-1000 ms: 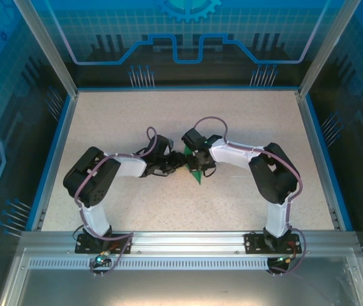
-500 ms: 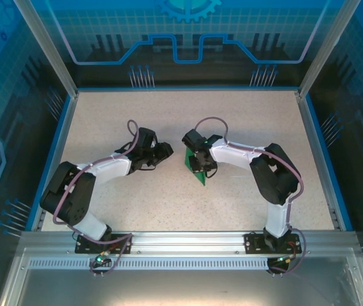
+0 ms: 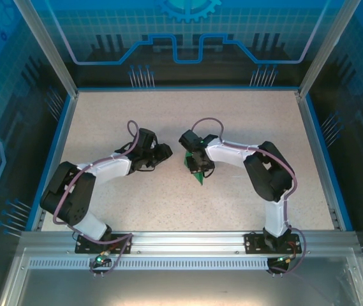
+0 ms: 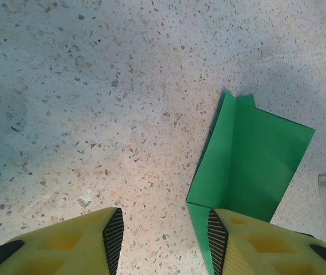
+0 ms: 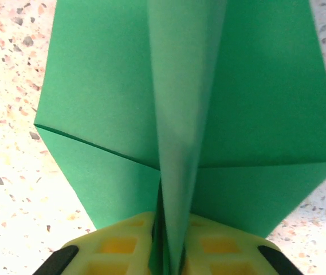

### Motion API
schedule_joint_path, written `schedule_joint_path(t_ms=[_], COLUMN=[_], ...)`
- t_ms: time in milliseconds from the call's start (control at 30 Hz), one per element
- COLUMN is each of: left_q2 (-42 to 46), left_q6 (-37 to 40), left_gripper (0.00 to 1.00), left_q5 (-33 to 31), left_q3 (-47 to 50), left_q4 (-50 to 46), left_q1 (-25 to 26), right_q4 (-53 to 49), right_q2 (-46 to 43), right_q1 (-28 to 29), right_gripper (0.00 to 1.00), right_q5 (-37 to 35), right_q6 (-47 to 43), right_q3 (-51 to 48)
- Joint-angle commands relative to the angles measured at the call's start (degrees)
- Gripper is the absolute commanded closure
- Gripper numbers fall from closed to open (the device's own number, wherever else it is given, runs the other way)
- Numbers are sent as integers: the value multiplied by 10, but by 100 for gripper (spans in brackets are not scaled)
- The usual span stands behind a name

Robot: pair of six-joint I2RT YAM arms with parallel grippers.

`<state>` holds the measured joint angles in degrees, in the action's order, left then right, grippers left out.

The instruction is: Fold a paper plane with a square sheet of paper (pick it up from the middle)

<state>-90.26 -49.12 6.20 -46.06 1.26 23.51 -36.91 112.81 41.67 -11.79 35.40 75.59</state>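
**Right hand closes on the folded green plane; left hand spread beside it**

From the top camera, the paper plane (image 3: 199, 178) is little more than a green tip poking out toward the near edge from under the right hand (image 3: 197, 167), around the middle of the speckled tabletop (image 3: 104, 121). The left hand (image 3: 165, 153) sits just to its left, apart from the right hand, and its opening is hard to judge from there.

The right wrist camera supplies the detail. Its two yellow fingers (image 5: 117, 249) are still slightly apart, closing around a raised centre ridge of the paper, and flat creased wings spread to either side of the ridge over the tabletop.

The left wrist camera settles the other hand. Its yellow fingers (image 4: 82, 243) are spread wide with bare tabletop between them. The folded green sheet lies ahead and to the right, its near corner running behind the right-side finger. That finger is not touching the paper.
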Motion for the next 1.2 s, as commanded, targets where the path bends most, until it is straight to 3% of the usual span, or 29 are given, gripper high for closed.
schedule_joint_path(t_ms=[0, 267, 433, 700, 1167], left_q2=[13, 23, 45, 77, 81], left_q6=[16, 21, 30, 44, 43], left_gripper=[52, 51, 45, 35, 32], left_q5=[-9, -22, -68, -118, -116], left_q3=[7, 8, 0, -5, -2], left_q4=[-15, -30, -84, -140, -140], left_q1=[-4, -3, -4, -4, -4], right_q4=[-26, -44, -45, -39, -66], right_q2=[12, -22, -29, 46, 147], right_q1=[11, 11, -37, -111, -126], right_gripper=[87, 90, 89, 88, 79], right_q5=[-15, -59, -75, -58, -72], right_q6=[-1, -13, -33, -62, -82], right_q3=[13, 32, 59, 131, 227])
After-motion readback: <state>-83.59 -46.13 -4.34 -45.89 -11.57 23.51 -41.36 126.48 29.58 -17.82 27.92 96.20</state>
